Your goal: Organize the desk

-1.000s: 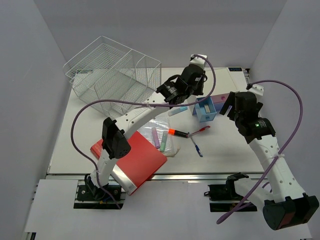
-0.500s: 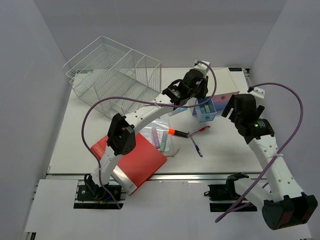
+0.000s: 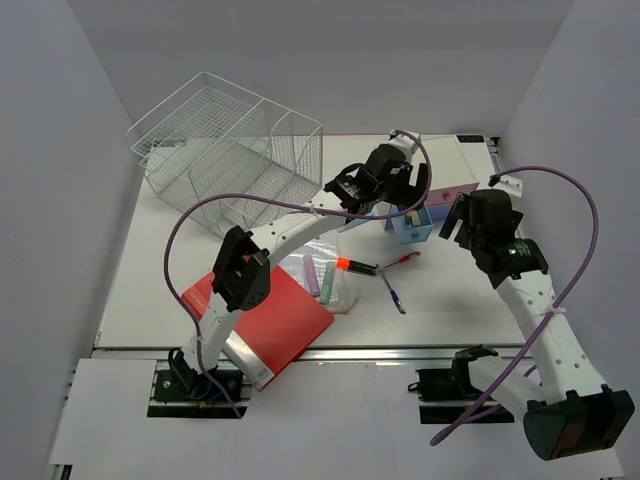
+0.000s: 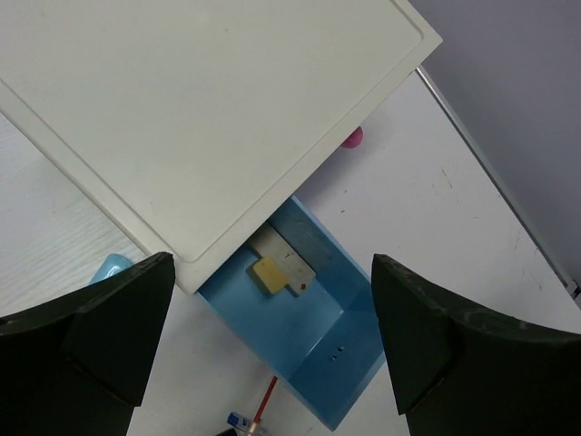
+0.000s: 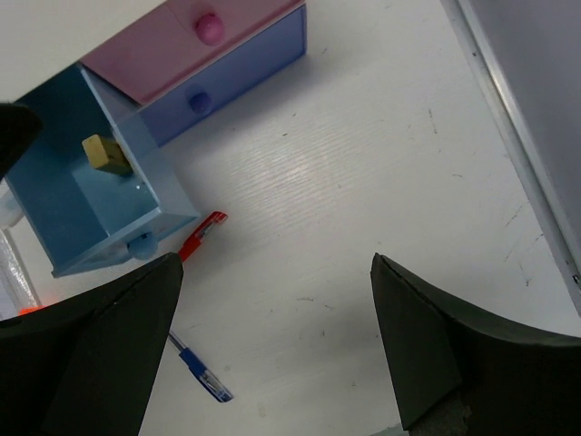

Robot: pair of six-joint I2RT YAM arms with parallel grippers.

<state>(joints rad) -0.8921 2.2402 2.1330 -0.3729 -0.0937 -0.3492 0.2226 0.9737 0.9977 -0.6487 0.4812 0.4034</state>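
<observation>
Top view: the desk (image 3: pixel 140 280) carries everything. It looks stiff, heavy and smooth, not a thing to lift, so I would take the light red pen (image 3: pixel 402 261) at mid-shaft. Left wrist view: the left end effector (image 4: pixel 270 291) is spread wide above the open blue drawer (image 4: pixel 318 354) and is empty. Right wrist view: the right end effector (image 5: pixel 275 291) is spread too, over the desk beside that drawer.
</observation>
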